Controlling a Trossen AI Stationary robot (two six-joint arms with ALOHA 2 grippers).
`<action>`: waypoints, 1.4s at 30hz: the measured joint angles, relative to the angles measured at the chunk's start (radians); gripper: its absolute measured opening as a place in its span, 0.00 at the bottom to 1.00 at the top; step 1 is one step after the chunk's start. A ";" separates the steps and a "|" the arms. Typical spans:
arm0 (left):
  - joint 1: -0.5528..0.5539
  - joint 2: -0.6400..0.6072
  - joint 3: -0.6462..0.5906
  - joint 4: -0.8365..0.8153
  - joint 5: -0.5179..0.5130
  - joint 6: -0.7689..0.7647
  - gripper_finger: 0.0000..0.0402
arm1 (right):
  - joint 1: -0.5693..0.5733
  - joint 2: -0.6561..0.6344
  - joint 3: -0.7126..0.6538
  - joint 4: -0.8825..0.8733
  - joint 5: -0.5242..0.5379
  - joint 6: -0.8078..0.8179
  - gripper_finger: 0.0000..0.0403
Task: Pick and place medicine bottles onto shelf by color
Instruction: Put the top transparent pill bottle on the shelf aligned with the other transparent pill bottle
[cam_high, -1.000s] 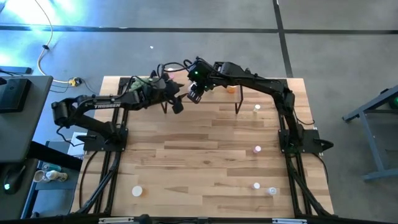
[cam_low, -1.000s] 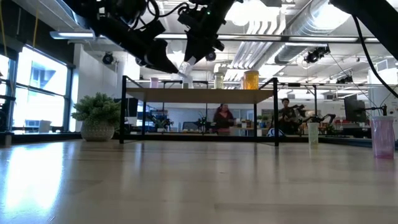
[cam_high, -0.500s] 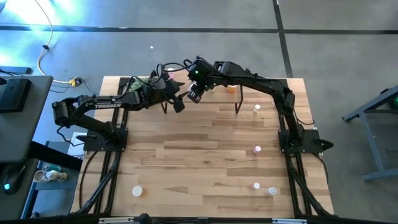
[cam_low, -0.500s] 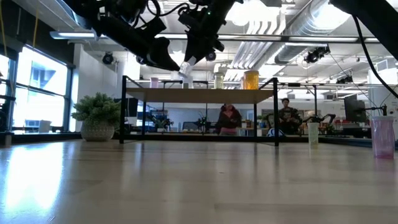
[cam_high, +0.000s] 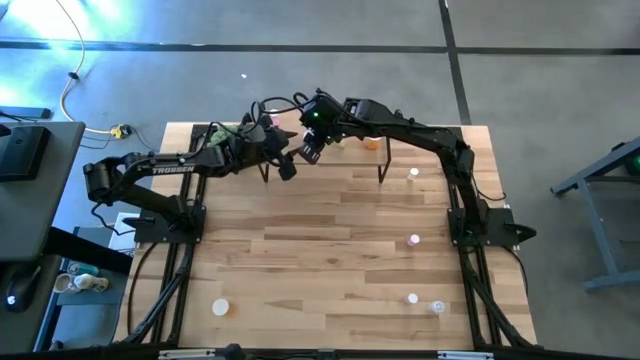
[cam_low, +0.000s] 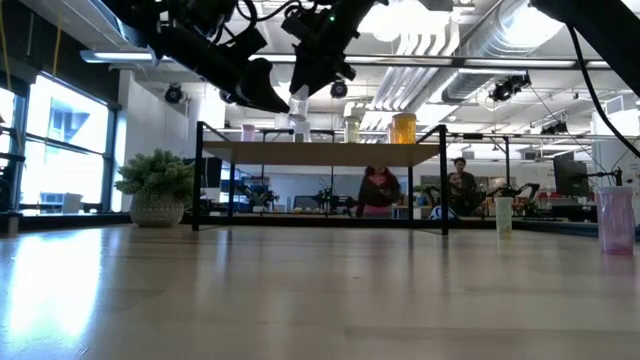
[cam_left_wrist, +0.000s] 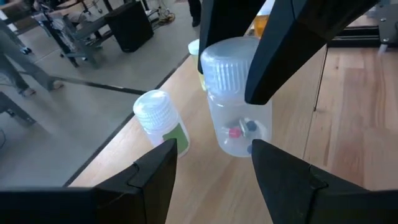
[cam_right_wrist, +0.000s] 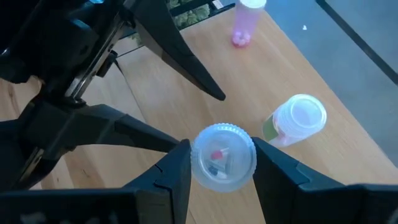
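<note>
Right gripper (cam_right_wrist: 222, 163), clamped on clear whitish white-capped bottle (cam_right_wrist: 223, 157), has shifted slightly over light wooden shelf (cam_left_wrist: 124, 155); left gripper (cam_left_wrist: 211, 165) waits open beside it; placement pending.

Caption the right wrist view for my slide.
Right gripper holds a clear bottle over the shelf.

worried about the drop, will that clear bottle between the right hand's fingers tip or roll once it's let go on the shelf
The clear bottle is taller than wide with a ribbed white cap, so it would probably tip if nudged and roll if it falls. Only a few small pills show inside, so it is likely light. The right hand grips it by the cap over the shelf, close beside a green-labelled bottle.
</note>
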 joint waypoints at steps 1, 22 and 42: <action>0.000 0.000 0.000 0.000 -0.003 0.000 0.50 | 0.000 0.000 0.000 0.000 0.004 0.000 0.32; -0.024 -0.196 0.000 -0.231 -0.029 -0.087 0.50 | -0.013 -0.002 -0.084 0.045 0.018 0.079 0.32; -0.056 -0.256 0.000 -0.277 -0.028 -0.087 0.50 | -0.046 -0.003 -0.186 0.138 0.014 0.025 0.32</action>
